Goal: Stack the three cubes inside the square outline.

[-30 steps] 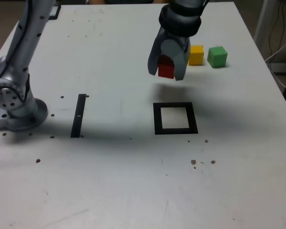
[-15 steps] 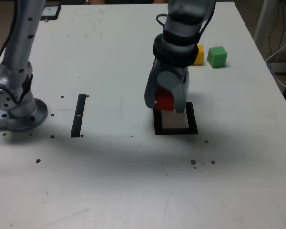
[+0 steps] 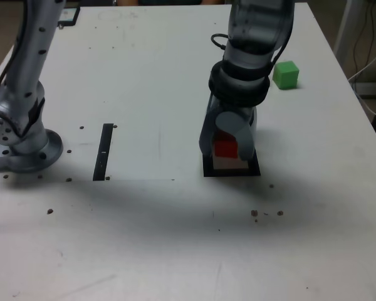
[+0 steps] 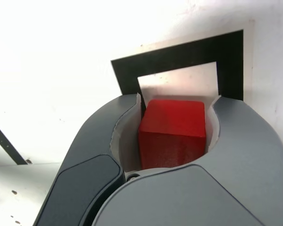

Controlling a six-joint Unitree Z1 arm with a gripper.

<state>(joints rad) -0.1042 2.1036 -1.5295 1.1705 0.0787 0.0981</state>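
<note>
You are keeping the gripper's fingers (image 4: 247, 141) pinching the red cube (image 4: 172, 129) by its sides, its top and near face exposed, over the square outline (image 4: 179, 55), presumably to seat it inside as the stack's base.

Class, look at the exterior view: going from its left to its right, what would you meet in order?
Arm base, black strip, red cube, green cube, white cable.
</note>
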